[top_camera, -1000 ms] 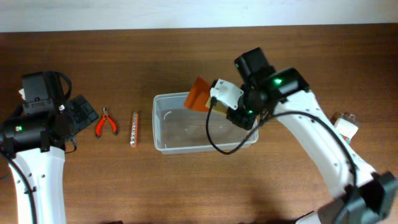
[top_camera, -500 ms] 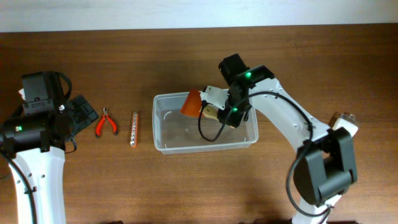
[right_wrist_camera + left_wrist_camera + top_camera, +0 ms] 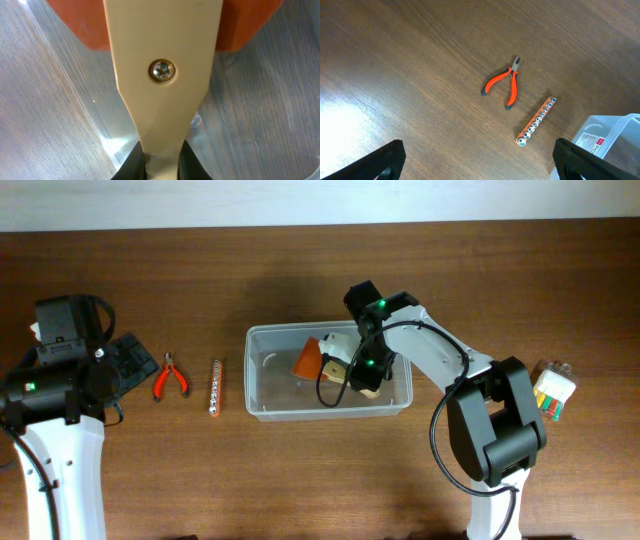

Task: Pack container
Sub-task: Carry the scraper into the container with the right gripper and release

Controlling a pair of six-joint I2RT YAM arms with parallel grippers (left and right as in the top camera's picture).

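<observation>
The clear plastic container (image 3: 262, 402) stands mid-table; its corner with a label shows in the left wrist view (image 3: 615, 135). My right gripper (image 3: 353, 366) is inside it, shut on the cream handle (image 3: 162, 75) of a scraper with an orange blade (image 3: 307, 360). In the right wrist view the black fingers (image 3: 131, 162) clamp the handle, the blade (image 3: 90, 25) points away over the container's floor (image 3: 250, 110). My left gripper (image 3: 125, 365) is open and empty above the table at the left, its fingers (image 3: 385, 160) wide apart.
Orange-handled pliers (image 3: 170, 375) (image 3: 504, 86) and an orange rail of silver sockets (image 3: 215, 387) (image 3: 536, 121) lie left of the container. A small yellow, green and white object (image 3: 553, 388) lies at the far right.
My right gripper has moved left and down, carrying the scraper from over the container's rim into the container. The left arm has not moved.
</observation>
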